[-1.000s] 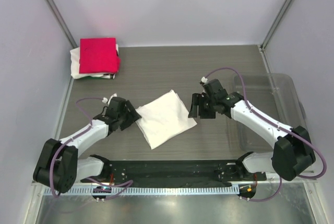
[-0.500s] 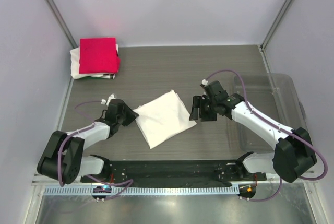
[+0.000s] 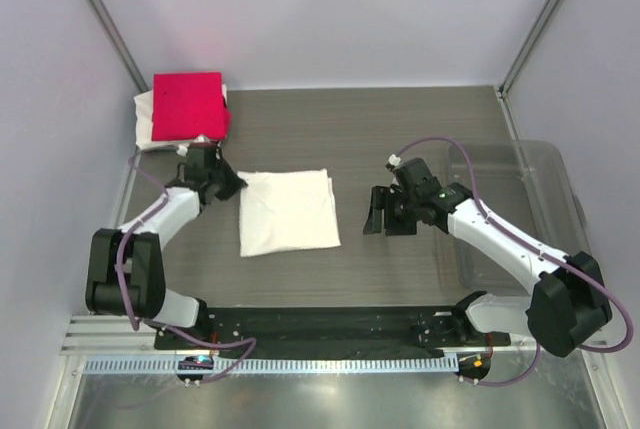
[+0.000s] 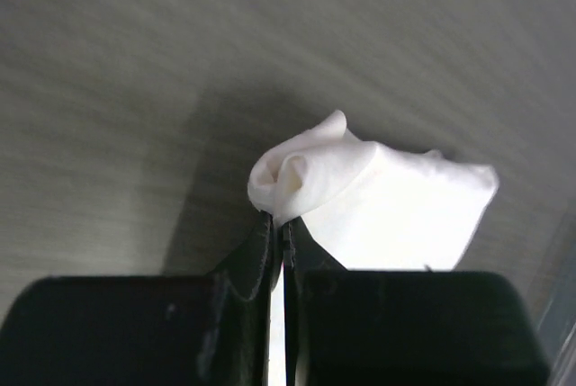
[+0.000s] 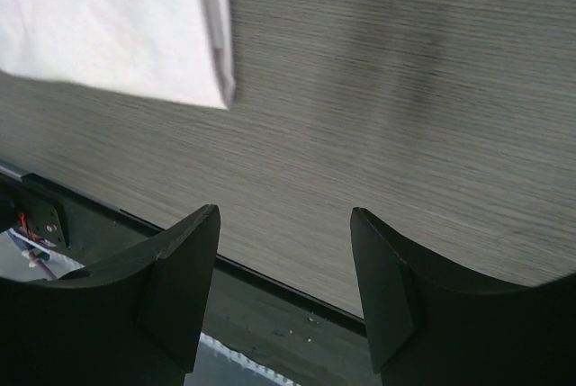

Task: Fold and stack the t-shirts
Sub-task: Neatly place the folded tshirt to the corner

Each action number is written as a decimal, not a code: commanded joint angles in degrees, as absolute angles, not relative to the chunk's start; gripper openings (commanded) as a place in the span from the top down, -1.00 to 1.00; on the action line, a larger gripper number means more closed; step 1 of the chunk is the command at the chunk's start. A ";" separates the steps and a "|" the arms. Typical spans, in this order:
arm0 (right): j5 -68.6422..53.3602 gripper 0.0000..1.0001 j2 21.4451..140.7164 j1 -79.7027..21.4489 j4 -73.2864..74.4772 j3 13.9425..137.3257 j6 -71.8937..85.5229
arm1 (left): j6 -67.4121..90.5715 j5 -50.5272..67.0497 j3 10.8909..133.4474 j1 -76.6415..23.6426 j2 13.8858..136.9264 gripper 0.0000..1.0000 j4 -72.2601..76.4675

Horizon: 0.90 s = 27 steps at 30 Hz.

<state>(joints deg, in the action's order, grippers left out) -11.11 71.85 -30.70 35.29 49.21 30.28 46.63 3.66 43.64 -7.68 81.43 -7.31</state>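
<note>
Now | your left claw (image 4: 279,228) clamps the white t-shirt (image 3: 288,211) by its corner | your right claw (image 5: 281,224) gapes wide, empty.

1. Three t-shirts: one folded white shirt (image 3: 288,211) in the middle, one crimson shirt (image 3: 187,105) far left, and a second white shirt (image 3: 145,125) beneath it.
2. One clear tub (image 3: 545,164), on the right.
3. Two pincers: left pincer (image 3: 235,189) and right pincer (image 3: 378,217).

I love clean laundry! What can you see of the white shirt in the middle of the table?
The white cotton t-shirt is folded into a flat, soft-looking rectangle, plain with no print showing. It lies in the middle of the grey wood-grain table. The left tool pinches its far-left corner shut, bunching the cloth up there.
</note>
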 commanded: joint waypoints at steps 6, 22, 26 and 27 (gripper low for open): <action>-12.74 -0.32 66.80 -30.94 36.56 49.13 30.59 | 40.35 13.27 64.14 1.84 89.03 1.00 -19.59; -13.36 -0.31 65.57 -30.94 39.28 49.30 29.45 | 26.20 11.43 102.29 5.27 98.26 1.00 -40.16; -13.18 -0.31 66.27 -30.94 40.25 49.92 28.57 | 25.40 12.92 109.85 6.06 100.72 1.00 -43.41; -13.18 -0.31 66.53 -30.94 40.43 50.01 28.22 | 25.31 13.88 112.39 6.24 101.07 1.00 -43.77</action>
<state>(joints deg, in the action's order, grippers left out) -12.45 67.59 -30.68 39.38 48.84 29.76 27.68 11.05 106.72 5.50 99.94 -40.45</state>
